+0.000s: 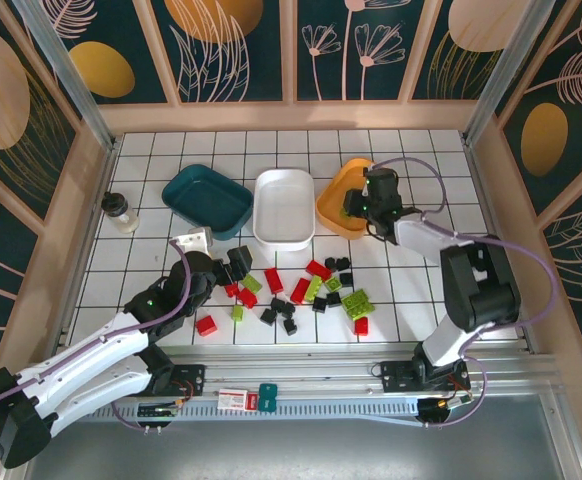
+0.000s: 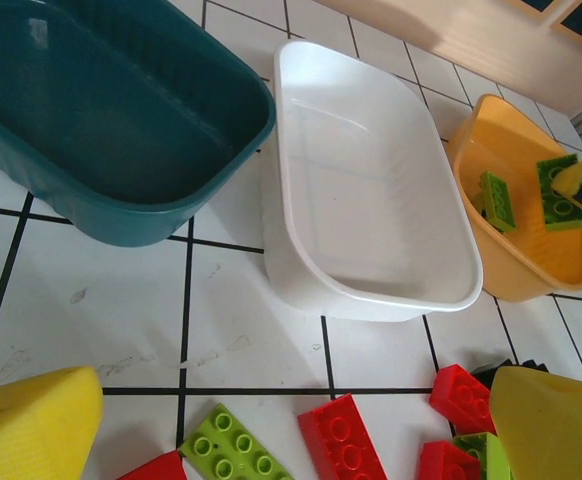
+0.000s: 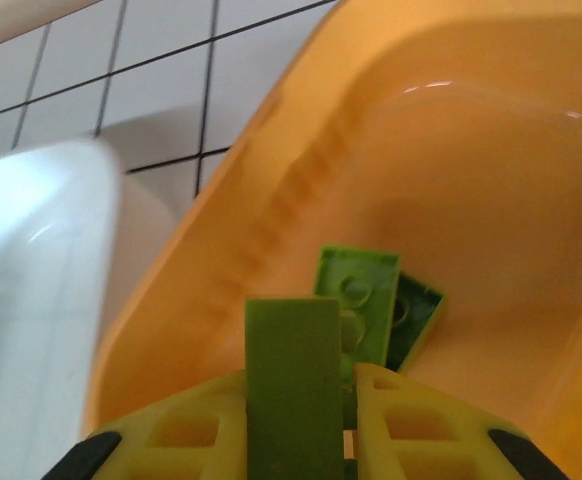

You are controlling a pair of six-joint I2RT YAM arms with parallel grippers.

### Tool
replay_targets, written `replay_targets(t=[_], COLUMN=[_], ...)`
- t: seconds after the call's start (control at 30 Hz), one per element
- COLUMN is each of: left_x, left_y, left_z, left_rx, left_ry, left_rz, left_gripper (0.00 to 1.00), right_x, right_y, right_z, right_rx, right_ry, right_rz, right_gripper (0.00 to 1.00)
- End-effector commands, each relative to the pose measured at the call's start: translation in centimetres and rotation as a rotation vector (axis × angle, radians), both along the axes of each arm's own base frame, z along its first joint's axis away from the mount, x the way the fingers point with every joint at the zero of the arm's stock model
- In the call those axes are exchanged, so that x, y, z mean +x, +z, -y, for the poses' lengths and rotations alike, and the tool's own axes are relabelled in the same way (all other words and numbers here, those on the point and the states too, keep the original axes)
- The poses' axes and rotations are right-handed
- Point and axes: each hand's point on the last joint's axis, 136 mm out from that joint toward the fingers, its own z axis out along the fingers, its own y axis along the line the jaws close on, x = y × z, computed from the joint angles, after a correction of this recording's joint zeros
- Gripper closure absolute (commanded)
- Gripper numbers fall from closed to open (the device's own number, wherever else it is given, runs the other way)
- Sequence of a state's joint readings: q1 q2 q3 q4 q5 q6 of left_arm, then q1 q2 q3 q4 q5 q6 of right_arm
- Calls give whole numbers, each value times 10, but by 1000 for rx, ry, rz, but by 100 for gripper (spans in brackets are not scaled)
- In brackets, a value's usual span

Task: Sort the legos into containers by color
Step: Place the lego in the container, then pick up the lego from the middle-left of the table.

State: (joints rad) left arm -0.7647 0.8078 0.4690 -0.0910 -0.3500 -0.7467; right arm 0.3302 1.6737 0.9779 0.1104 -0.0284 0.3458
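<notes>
Three tubs stand in a row at the back: dark teal [image 1: 208, 200], white [image 1: 284, 207] and orange [image 1: 333, 205]. My right gripper [image 1: 356, 207] hangs over the orange tub [image 3: 471, 150] and is shut on a lime green lego [image 3: 293, 360], held upright between the yellow fingers [image 3: 411, 420]. Below it another green lego [image 3: 356, 295] lies in the tub. Red, green and black legos [image 1: 301, 290] are scattered mid-table. My left gripper [image 1: 237, 272] is open well above their left end, with nothing between its fingertips [image 2: 31, 430].
A small black-lidded jar [image 1: 121, 212] stands at the far left. A red-and-white card [image 1: 234, 399] and a teal piece [image 1: 268, 395] lie on the front rail. Wooden walls enclose the tiled table.
</notes>
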Motion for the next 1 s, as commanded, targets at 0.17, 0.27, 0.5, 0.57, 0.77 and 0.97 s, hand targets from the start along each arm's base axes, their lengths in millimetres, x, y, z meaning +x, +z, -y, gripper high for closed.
replay_targets(t=[0.17, 0.27, 0.5, 0.57, 0.77, 0.97], left_x=[0, 2, 3, 1, -10, -16], left_y=[-18, -34, -95, -103, -118, -139], left_z=[-18, -19, -18, -13, -15, -12], left_rx=[87, 140, 178, 162, 160, 167], left_ry=[87, 92, 47, 23, 16, -4], left_rz=[-79, -146, -349, -373, -420, -475], left_gripper=[1, 3, 20, 26, 25, 27], right_x=[32, 20, -24, -34, -47, -52], right_y=[18, 36, 40, 37, 40, 47], right_z=[14, 11, -3, -4, -1, -2], right_rx=[-1, 29, 56, 54, 71, 85], right_ry=[-54, -40, 6, 12, 16, 25], right_rz=[37, 78, 104, 102, 113, 128], right_gripper=[42, 40, 40, 40, 41, 41])
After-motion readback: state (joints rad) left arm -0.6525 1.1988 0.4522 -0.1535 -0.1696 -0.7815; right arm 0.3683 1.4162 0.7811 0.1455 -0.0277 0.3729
